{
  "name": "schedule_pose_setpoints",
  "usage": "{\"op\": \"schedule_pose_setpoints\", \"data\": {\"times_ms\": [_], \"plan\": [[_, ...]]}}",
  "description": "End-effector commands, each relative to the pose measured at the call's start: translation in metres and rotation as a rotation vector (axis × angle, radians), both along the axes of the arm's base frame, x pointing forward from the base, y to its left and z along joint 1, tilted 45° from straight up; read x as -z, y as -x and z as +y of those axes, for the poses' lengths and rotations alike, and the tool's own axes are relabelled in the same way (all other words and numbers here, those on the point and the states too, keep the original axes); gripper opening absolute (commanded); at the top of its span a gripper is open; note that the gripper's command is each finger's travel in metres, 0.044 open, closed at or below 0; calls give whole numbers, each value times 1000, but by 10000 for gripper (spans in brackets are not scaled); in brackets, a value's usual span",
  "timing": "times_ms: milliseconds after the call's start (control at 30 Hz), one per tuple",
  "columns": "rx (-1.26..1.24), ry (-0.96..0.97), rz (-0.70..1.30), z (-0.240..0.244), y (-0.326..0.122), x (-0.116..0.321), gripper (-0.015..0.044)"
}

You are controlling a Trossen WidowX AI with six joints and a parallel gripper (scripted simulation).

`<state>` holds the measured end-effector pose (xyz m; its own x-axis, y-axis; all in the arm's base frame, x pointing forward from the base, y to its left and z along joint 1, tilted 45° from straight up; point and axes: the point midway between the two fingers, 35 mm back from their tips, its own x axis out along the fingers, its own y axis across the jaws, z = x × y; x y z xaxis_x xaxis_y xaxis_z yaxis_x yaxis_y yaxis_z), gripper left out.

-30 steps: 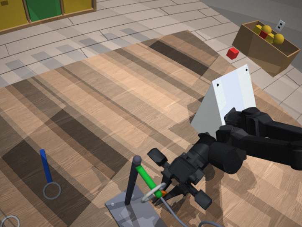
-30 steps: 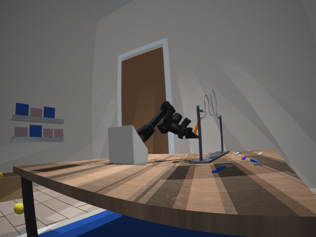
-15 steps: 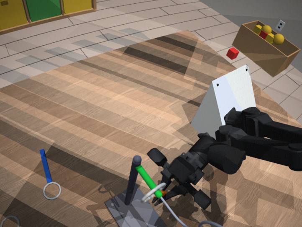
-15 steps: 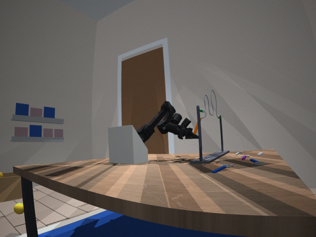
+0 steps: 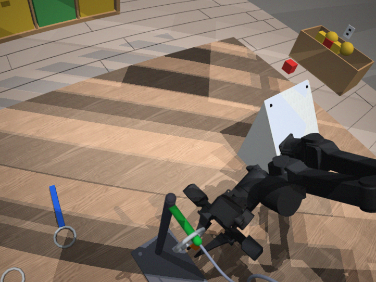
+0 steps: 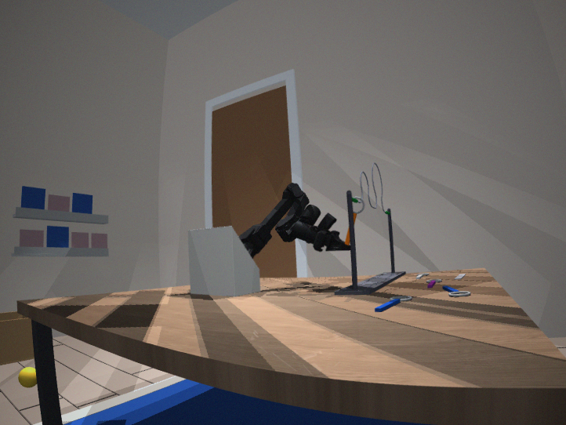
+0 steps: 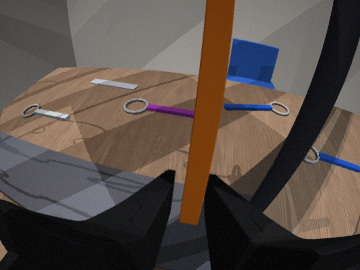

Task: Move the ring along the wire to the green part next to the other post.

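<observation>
Loose wands and a toy box around us

On the counter (image 5: 100, 145) (image 6: 292, 347) (image 7: 150, 135) we see a purple-handled ring (image 7: 170, 110) (image 6: 432, 283) lying between a white-handled ring (image 7: 51, 114) and a blue-handled one (image 7: 248, 107); beyond the counter, a red cube (image 5: 289, 66) sits near an open box (image 5: 322, 65) holding yellow balls.

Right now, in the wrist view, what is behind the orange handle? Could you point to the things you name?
Behind the orange handle (image 7: 207, 110) is the wooden table (image 7: 165, 137). The purple handle (image 7: 170, 110) runs up to its left edge; whether it continues behind is covered. A blue chair-like object (image 7: 255, 60) shows at the right.
</observation>
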<state>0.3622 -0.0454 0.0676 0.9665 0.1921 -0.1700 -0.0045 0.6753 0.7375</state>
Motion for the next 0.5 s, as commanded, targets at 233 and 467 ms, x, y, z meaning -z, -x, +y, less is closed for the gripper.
{"op": "schedule_pose_setpoints", "data": {"times_ms": [233, 467], "plan": [[4, -2, 4, -7, 26, -4, 160], [6, -4, 7, -10, 49, -7, 160]]}}
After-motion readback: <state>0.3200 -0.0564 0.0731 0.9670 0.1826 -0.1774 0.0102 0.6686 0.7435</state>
